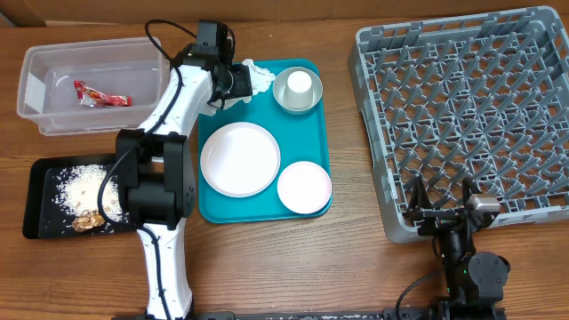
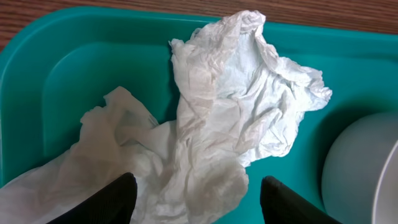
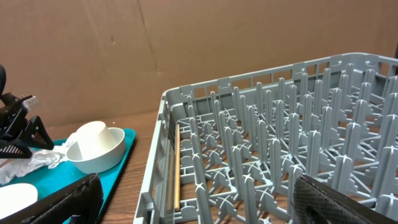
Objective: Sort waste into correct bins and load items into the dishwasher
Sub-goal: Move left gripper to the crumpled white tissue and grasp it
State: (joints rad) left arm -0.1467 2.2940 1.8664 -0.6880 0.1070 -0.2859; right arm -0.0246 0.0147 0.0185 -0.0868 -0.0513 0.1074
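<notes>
The crumpled white napkin (image 2: pixel 230 118) lies in the teal tray's back corner (image 1: pixel 257 73). My left gripper (image 2: pixel 194 199) is open, its fingers on either side of the napkin's near end (image 1: pixel 242 78). The grey bowl (image 1: pixel 297 92) holds the white cup (image 1: pixel 300 83) on the teal tray. The large plate (image 1: pixel 239 159) and small plate (image 1: pixel 304 187) lie on the tray. The red wrapper (image 1: pixel 100 96) is in the clear tub (image 1: pixel 53 120). Crumbs (image 1: pixel 82 185) and the brown food piece (image 1: pixel 87 221) lie in the black tray (image 1: pixel 36 200). My right gripper (image 1: pixel 444 200) is open at the dish rack's (image 1: pixel 462 116) front edge.
The teal tray (image 1: pixel 316 142) sits mid-table between the bins and the rack. A thin wooden stick (image 3: pixel 177 167) lies inside the rack along its left wall. A brown cardboard wall (image 3: pixel 186 43) stands behind the table.
</notes>
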